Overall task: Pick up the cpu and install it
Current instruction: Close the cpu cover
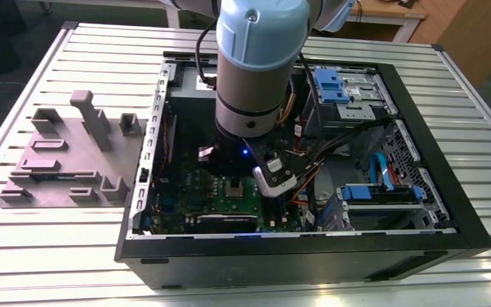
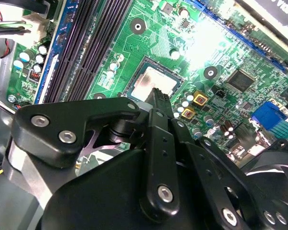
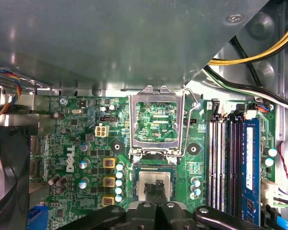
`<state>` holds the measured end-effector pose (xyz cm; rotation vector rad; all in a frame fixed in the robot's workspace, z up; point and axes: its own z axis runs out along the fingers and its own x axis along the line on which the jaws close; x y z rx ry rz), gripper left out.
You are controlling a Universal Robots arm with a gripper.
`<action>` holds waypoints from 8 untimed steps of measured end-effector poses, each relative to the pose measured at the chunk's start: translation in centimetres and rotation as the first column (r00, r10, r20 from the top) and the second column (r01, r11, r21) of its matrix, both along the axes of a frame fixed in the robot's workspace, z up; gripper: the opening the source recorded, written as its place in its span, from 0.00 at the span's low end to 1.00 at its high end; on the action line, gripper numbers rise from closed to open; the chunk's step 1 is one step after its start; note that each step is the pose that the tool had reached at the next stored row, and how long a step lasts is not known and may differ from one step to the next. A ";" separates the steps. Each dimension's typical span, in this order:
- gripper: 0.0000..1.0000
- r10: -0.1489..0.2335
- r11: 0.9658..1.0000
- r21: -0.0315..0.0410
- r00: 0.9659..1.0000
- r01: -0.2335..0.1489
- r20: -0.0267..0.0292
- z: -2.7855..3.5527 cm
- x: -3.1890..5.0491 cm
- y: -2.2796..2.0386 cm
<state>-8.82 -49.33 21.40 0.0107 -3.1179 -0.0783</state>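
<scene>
The cpu [image 3: 156, 178] is a small pale silver square lying flat in the socket of the green motherboard [image 3: 86, 143]. It also appears in the second wrist view [image 2: 151, 81] and in the exterior view [image 1: 234, 187]. My gripper [image 3: 156, 188] hovers right over the cpu's middle with its black fingers pressed together and nothing between them; I cannot tell whether the tips touch the chip. The second wrist view shows the same narrow tip of the gripper [image 2: 158, 95] above the chip. The socket's metal load frame [image 3: 156, 122] stands hinged open beside the cpu.
Dark memory slots [image 3: 225, 163] run beside the socket, and a blue memory module lies past them. A large grey box [image 3: 110, 43] overhangs the board. Yellow and black cables [image 3: 249, 57] cross nearby. Drive bays with blue clips [image 1: 382, 192] fill the case's other side. A grey fixture block [image 1: 66, 160] sits outside the case.
</scene>
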 end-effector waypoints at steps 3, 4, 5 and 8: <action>0.10 0.000 1.000 0.000 1.000 0.000 0.000 0.00 0.00 0.00; 0.10 0.000 1.000 0.000 1.000 0.000 0.000 0.00 0.00 0.00; 0.10 0.000 1.000 0.000 1.000 0.000 0.000 0.00 0.00 0.00; 0.10 0.000 1.000 0.000 1.000 0.000 0.000 0.00 0.00 0.00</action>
